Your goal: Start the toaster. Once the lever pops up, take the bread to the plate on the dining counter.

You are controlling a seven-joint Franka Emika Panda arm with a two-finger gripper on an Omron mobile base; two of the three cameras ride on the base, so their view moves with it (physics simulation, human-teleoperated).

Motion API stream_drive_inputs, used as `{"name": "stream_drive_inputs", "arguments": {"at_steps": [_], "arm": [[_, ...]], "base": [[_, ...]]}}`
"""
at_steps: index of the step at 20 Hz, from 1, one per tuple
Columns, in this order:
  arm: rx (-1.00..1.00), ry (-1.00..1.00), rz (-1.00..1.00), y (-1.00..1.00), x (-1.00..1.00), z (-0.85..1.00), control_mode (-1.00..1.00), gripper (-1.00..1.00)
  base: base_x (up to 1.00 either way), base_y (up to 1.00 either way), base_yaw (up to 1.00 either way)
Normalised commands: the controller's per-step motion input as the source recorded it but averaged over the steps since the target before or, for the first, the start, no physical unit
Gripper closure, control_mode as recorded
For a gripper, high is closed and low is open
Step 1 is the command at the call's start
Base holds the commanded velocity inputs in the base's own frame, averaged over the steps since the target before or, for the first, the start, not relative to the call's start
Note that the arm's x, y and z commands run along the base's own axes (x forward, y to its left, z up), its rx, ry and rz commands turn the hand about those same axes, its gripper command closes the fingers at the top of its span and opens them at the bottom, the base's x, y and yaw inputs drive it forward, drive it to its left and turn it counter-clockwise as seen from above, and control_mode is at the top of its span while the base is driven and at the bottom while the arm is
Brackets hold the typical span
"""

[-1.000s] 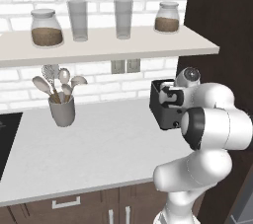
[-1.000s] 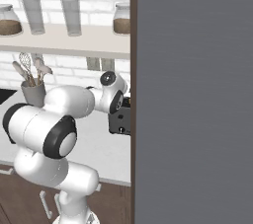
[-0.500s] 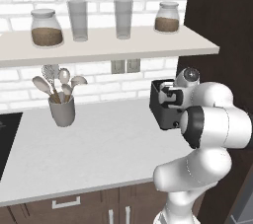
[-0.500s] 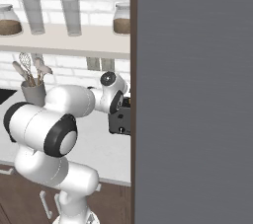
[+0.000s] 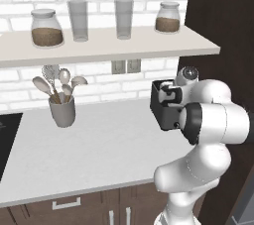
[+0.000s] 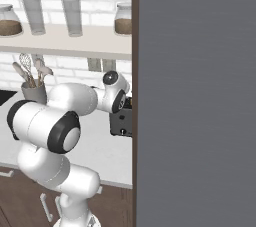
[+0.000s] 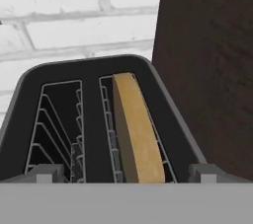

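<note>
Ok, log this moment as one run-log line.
stage: at toaster | bread: upright in right-hand slot of hand view, left slot empty | gripper: above the slots, open, holding nothing | plate: not reached yet

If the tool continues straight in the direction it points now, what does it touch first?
Most likely the toaster top: the hand view looks down at a slant into its slots, with the bread standing in the right slot. Whether the tool's tips reach the bread or the toaster's rim first is unclear.

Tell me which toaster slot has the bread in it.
The right slot in the hand view: the bread stands on edge there, nearest the dark panel. The toaster's left slot is empty.
</note>
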Motion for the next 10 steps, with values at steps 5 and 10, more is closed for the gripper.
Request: {"name": "stream_drive_inputs", "arguments": {"at_steps": [5,10], "arm": [[0.0,0.03,0.0,0.0,0.17,-0.02,-1.0,-1.0],[0.0,0.01,0.0,0.0,0.09,-0.06,-1.0,-1.0]], "base": [[0.0,0.0,0.0],[0.0,0.0,0.0]]}}
